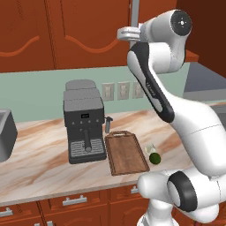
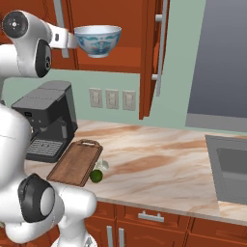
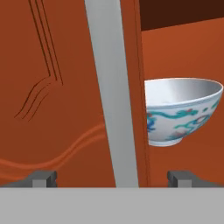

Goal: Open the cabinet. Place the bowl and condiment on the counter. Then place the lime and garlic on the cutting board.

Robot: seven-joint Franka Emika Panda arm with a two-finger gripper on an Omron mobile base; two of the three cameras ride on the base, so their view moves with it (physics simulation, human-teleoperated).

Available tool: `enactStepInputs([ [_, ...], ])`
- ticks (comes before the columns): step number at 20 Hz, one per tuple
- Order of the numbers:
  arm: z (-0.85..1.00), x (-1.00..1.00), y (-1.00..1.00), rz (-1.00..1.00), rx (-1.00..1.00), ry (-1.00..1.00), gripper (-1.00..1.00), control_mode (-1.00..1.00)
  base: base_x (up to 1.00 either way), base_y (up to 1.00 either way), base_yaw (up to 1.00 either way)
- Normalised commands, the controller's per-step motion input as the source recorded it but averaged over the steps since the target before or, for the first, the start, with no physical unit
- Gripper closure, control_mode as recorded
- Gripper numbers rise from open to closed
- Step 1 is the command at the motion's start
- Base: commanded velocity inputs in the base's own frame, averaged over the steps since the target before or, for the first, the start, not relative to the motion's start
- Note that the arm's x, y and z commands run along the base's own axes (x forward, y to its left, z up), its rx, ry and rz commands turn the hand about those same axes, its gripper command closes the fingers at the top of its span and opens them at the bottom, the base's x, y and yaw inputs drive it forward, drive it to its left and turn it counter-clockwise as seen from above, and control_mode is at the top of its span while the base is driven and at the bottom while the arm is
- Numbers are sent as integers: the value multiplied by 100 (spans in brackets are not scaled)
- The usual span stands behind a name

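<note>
A: Gripper (image 3: 112, 177) up at cabinet (image 1: 84, 26) height, jaws wide apart, nothing between them but the handle (image 3: 110, 87), which runs upright midway between the tips. Contact with the bar: cannot tell.

B: Noted. Bowl (image 3: 181, 109)?

A: On the cabinet shelf behind the door edge, just off to one side of the handle, past the tips, inside the open half. White with blue-green pattern.

B: Down on the counter (image 2: 159, 159)?

A: Board (image 1: 126, 152) beside the coffee machine (image 1: 83, 121). Lime (image 1: 155, 158) and garlic (image 1: 150, 149) touching each other just off the board's edge, on bare counter.
</note>
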Motion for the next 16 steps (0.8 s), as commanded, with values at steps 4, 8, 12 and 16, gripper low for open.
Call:
enactStepInputs([
  [4,0,38,1,4,0,0,-100,-100,0,0,0],
  [8,0,43,7,3,0,0,-100,-100,0,0,0],
  [12,0,40,9,1,-1,0,-100,-100,0,0,0],
  [16,0,39,13,0,-5,2,-100,-100,0,0,0],
])
